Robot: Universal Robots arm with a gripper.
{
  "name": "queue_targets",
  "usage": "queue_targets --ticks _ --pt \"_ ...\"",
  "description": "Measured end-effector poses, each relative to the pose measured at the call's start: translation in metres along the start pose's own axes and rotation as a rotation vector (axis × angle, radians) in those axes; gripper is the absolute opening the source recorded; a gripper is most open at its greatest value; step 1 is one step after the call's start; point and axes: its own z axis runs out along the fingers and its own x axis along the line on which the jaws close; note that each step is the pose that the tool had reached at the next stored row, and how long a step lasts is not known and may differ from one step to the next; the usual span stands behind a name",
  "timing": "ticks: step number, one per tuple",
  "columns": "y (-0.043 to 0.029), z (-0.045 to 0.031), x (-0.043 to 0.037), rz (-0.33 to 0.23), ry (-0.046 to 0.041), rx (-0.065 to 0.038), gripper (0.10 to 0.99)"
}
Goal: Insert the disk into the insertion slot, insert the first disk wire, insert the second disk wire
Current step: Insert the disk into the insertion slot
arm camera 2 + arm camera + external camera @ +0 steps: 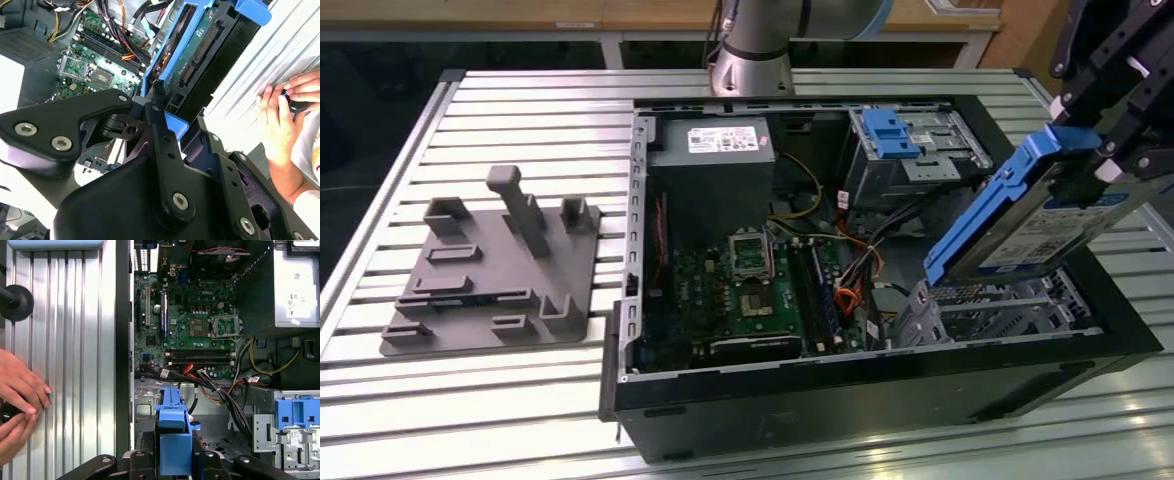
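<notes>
Black jaws clamp the disk (1034, 235), tilted above the insertion slot (1001, 300); slatted metal table (520, 100) underneath.

The arm (750, 50) is showing a silver-grey cylindrical tube with a pale blue joint cap (881, 14); its black linkage jaws are carrying silver screws (180, 201).

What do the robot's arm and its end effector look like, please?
The arm is a silver-grey tube with a light blue joint cap. The end effector is matte black, built of flat linked bars joined by silver screws.
</notes>
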Motion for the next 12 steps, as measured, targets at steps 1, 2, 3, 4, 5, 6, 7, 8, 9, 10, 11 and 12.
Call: queue_targets --ticks 1,2,3,4,5,6,7,8,9,10,11,12 --pt "0.0 0.0002 0.0 0.0 -0.0001 0.002 0.365" --pt "-0.0001 0.0005 0.0 0.0 -0.0002 0.003 0.365" --pt "-0.0001 0.0008 0.0 0.0 -0.0003 0.004 0.365" --pt "-0.0002 0.001 0.0 0.0 -0.0001 0.005 0.365" --pt "-0.0003 0.0013 0.0 0.001 -0.0001 0.006 0.365" --pt "-0.0007 0.0015 0.0 0.001 0.0 0.006 0.365" --pt "-0.001 0.0017 0.0 0.001 0.0001 0.006 0.365" --pt "-0.0016 0.002 0.0 0.002 0.0001 0.007 0.365" --pt "-0.0023 0.0023 0.0001 0.002 0.0 0.007 0.365" --pt "-0.0032 0.0025 0.0001 0.003 0.0 0.007 0.365" --pt "-0.0042 0.0028 0.0001 0.003 -0.0002 0.007 0.365" --pt "-0.0052 0.0031 0.0001 0.004 -0.0003 0.007 0.365"
